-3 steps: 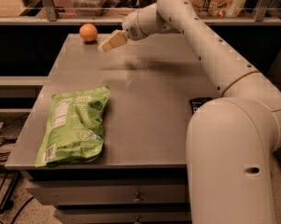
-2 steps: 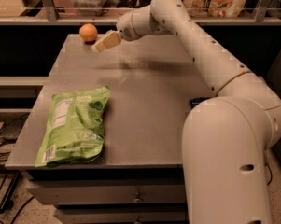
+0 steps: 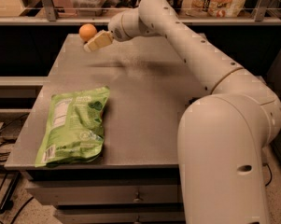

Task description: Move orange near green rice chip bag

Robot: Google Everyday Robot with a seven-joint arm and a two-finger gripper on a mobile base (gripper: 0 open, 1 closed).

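The cream gripper [image 3: 96, 41] is hovering just beside the smooth round orange [image 3: 87, 32], open or closed I cannot tell; the crinkly green rice chip bag [image 3: 74, 125] is lying flat, well apart.

I'm seeing warm, dimmish light coming from above; the gripper [image 3: 95, 41], hovering just beside the orange [image 3: 87, 32] at the far edge of the table [image 3: 149, 106], is throwing a soft shadow onto it.

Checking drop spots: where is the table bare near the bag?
Right of the bag, up to the arm's base, and between bag and claw. Crowded only at the far corner: claw beside orange.
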